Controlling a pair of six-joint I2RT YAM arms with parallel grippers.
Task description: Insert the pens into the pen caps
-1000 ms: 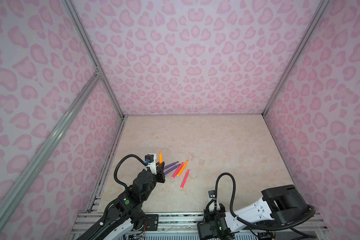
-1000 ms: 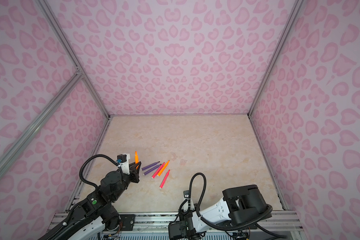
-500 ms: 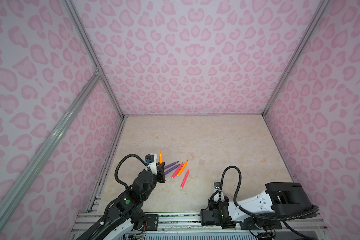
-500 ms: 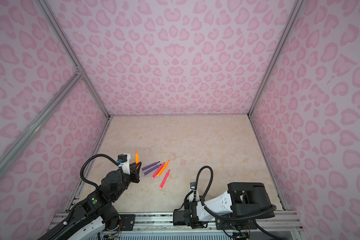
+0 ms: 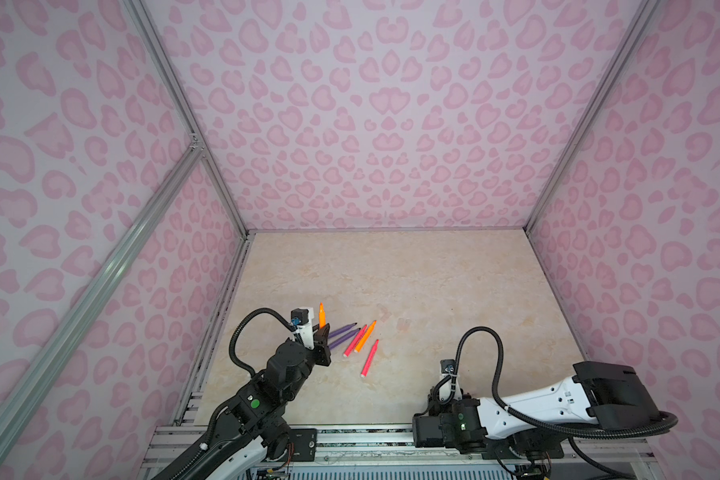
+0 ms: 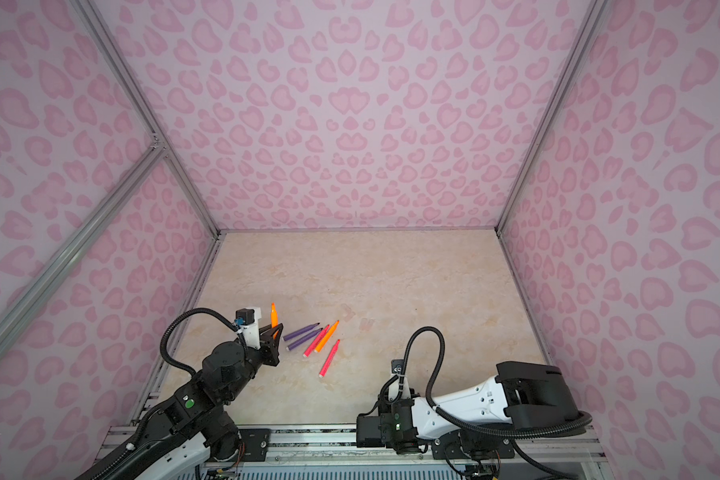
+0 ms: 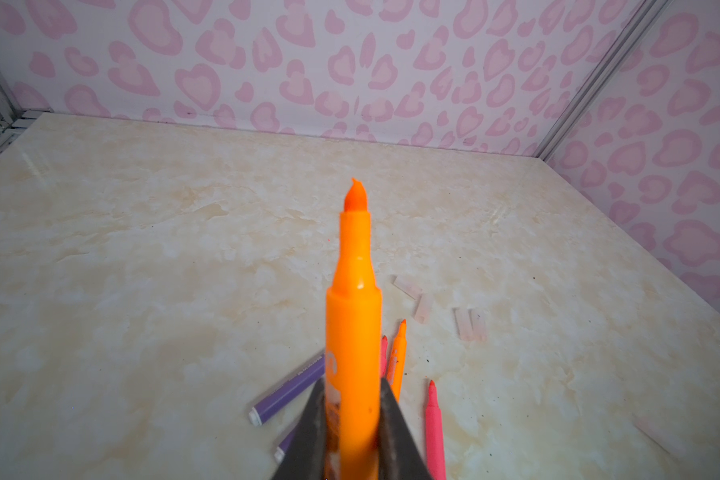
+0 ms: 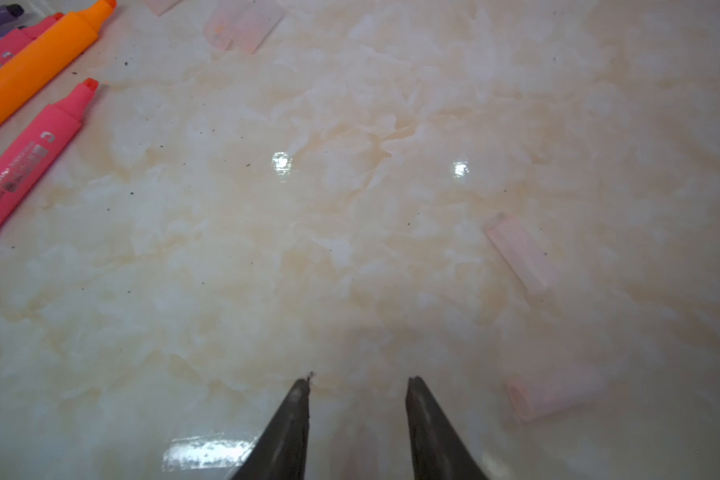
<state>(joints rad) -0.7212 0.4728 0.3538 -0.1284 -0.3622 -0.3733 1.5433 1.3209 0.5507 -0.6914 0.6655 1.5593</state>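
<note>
Glossy marbled beige worktop (image 5: 433, 291). Left jaws clamped on smooth orange pen (image 7: 353, 332), tapered tip. Right jaws apart, beside faint clear tubular caps (image 8: 520, 253).

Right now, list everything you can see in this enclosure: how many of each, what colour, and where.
Held orange felt-tip pen: one, orange, clamped in the left gripper.
Loose slim felt-tip pens: five; two purple, two pink-red, one orange; lying left of centre on the table.
Short clear plastic pen caps: six as far as I can tell, near-colourless with a pink tinge; four just beyond the pens, two near the right gripper.
Marbled table: one, beige, enclosure floor.
Heart-print wall panels: three, pink, around the table.
Aluminium frame rails: several, silver, along panel edges.
Left gripper: one, black, shut on the orange pen.
Right gripper: one, black, open, low over the table's front.
</note>
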